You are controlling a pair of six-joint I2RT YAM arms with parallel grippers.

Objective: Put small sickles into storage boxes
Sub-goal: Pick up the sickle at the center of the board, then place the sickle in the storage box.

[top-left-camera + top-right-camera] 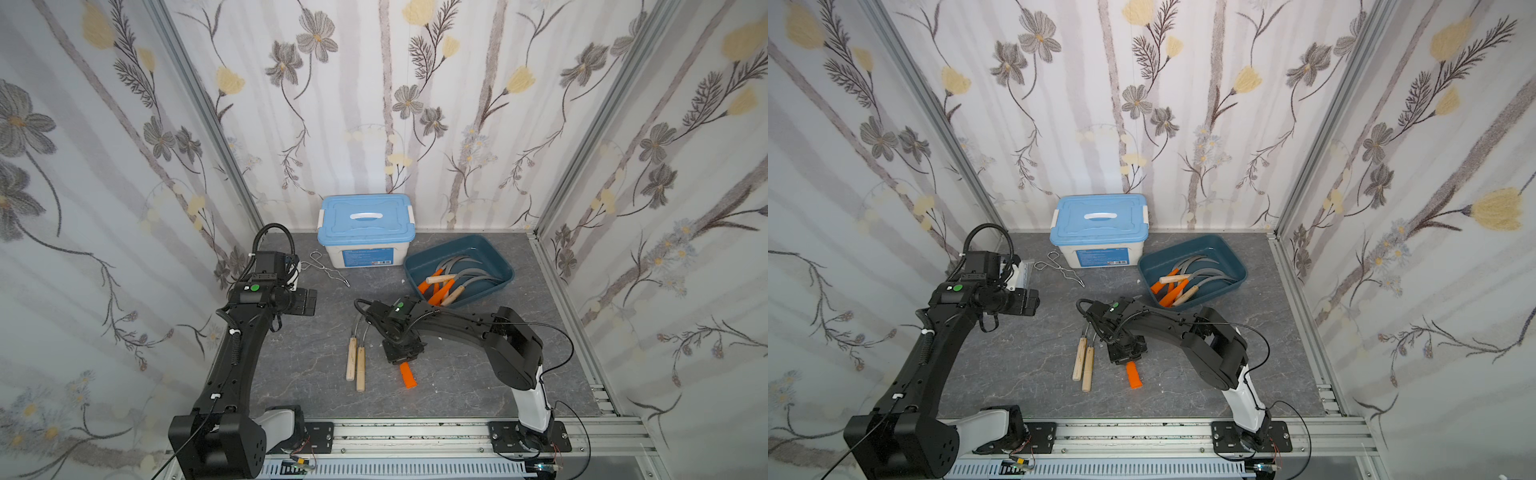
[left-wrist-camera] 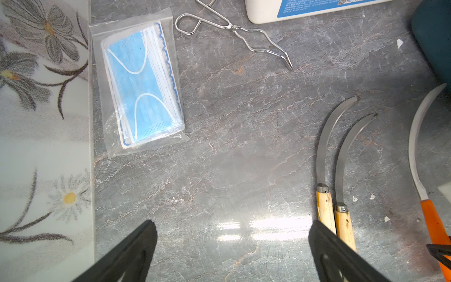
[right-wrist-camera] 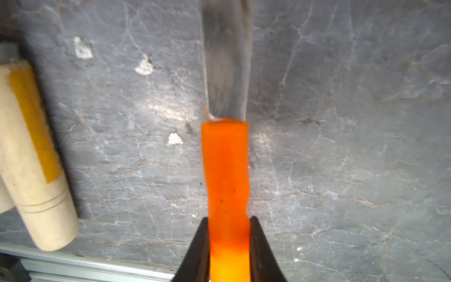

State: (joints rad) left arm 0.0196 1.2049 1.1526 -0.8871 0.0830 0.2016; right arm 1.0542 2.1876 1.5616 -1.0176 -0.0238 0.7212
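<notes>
A two-armed robot is working over a grey marbled tabletop [image 1: 291,374] inside a booth lined with flowered wallpaper. The right gripper [image 3: 229,232] is reaching down near the middle of the table. Its two black fingers [image 3: 199,246] are pinching the handle of an orange-handled sickle [image 3: 225,171] from both sides, pressing tight against the plastic. It is probably taking the handle because that is the thickest part, whereas the thin blade would be giving the pads little to bite on. The wrist view is not showing whether the sickle is clear of the surface. This sickle is showing a bright orange, slightly lumpy handle and a flat grey blade curving away toward the teal storage tray [image 1: 482,249]. In both top views only the handle's butt end is peeking out from under the gripper. The tray is sitting at the back right, within the right arm's reach. Several sickles [image 1: 440,279] are lying inside it, with orange and pale wooden handles bunching at its near corner and blades fanning toward the far side. Two wooden-handled sickles [image 1: 352,359] are lying close side by side on the table, just beside the gripped one and not yet stored. The left gripper [image 2: 231,225] is hovering at the left with its fingers spread wide and holding nothing, likely to leave the right arm room. Wire tongs [image 2: 234,26], a bag of blue face masks [image 2: 141,83] and a white box with a blue lid [image 1: 365,220] are lying toward the back, apart from the work
</notes>
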